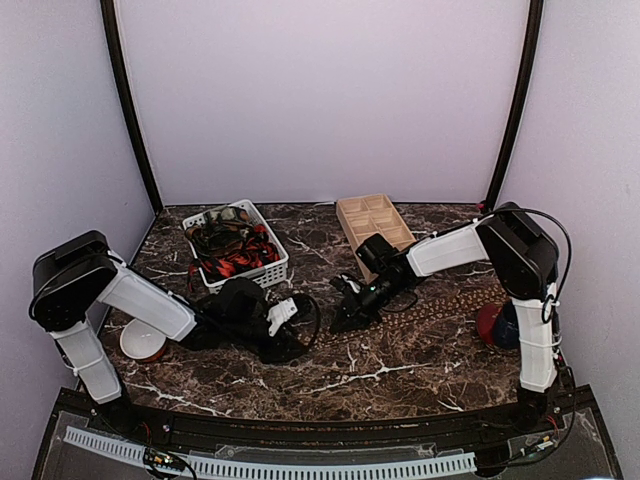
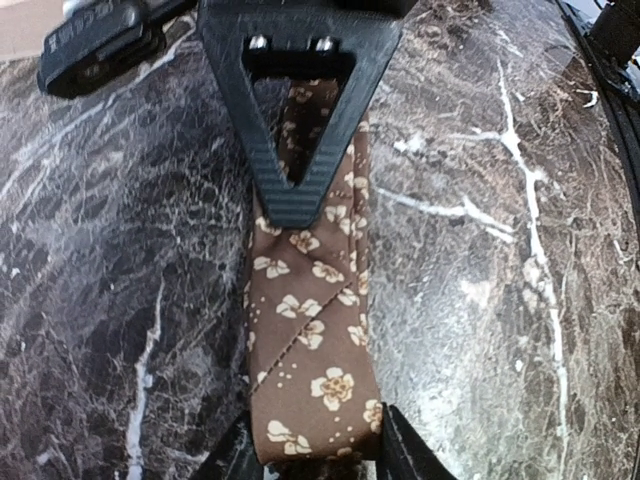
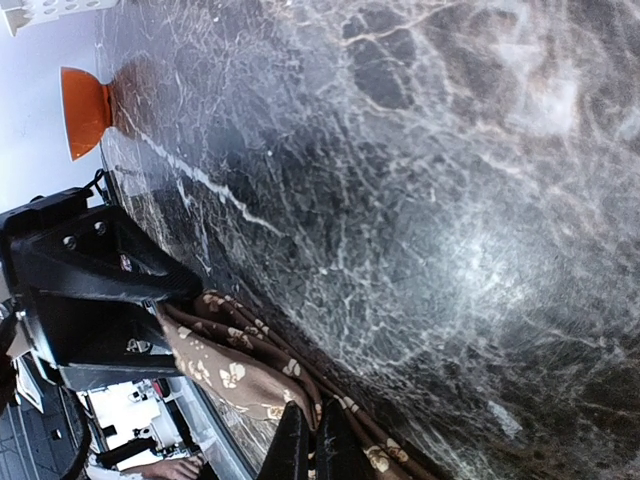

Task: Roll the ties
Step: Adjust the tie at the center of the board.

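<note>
The tie (image 2: 310, 340), brown with tan flowers, lies flat on the table (image 1: 400, 380). One end sits in the left gripper (image 2: 318, 460). Its fingers (image 2: 405, 460) flank the cloth and touch both edges, so this gripper clasps the tie across its width.

Just ahead of the left gripper, the right gripper (image 3: 312, 450) comes in from the opposite side. It is clenched, its fingers pressed together with no gap. Their tips rest on top of the tie, in the middle of the band. Whether any cloth is pinched between them cannot be told. In the right wrist view the tie shows as folded layers beside those fingers, reaching to the left gripper, which is close by.

Behind the right gripper, the rest of the tie (image 1: 450, 300) trails along the table under the right arm, toward that arm's base.

Beyond the left gripper, near the back wall, a white basket (image 1: 280, 265) holds other ties (image 1: 232, 250) in a red and dark heap. Beyond the right gripper stands a wooden tray (image 1: 372, 222) with compartments. Well behind the left gripper, beside the left arm, sits a white bowl (image 1: 140, 342).
</note>
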`<action>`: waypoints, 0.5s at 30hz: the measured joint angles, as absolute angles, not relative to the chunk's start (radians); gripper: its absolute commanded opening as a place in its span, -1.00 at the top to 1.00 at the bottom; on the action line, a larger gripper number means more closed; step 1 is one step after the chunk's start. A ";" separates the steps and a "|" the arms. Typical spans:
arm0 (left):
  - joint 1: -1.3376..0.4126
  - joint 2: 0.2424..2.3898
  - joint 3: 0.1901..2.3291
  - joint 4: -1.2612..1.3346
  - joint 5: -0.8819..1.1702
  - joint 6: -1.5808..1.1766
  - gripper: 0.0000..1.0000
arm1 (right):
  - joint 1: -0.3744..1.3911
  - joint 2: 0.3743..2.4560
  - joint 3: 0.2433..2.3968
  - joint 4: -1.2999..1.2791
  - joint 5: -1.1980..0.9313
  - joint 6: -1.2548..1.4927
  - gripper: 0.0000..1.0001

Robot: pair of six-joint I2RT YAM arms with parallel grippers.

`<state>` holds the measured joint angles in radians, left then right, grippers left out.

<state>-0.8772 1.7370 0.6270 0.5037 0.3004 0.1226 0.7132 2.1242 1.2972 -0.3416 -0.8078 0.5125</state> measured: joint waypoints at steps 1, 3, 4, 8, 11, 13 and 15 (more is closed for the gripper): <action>-0.877 1.730 0.627 0.501 0.302 0.125 0.22 | 0.714 2.124 1.297 -0.342 -0.807 0.509 1.00; -0.879 1.715 0.638 0.493 0.307 0.129 0.22 | 0.714 2.124 1.297 -0.342 -0.807 0.506 1.00; -0.881 1.713 0.649 0.492 0.310 0.129 0.22 | 0.714 2.124 1.297 -0.342 -0.807 0.505 1.00; -0.896 1.721 0.709 0.501 0.326 0.120 0.21 | 0.714 2.124 1.297 -0.342 -0.807 0.503 1.00; -0.907 1.758 0.756 0.527 0.331 0.110 0.18 | 0.714 2.124 1.297 -0.342 -0.807 0.502 1.00; -0.908 1.790 0.779 0.539 0.334 0.105 0.17 | 0.714 2.123 1.296 -0.341 -0.807 0.502 1.00; -0.910 1.832 0.801 0.550 0.337 0.101 0.17 | 0.714 2.122 1.293 -0.337 -0.807 0.502 1.00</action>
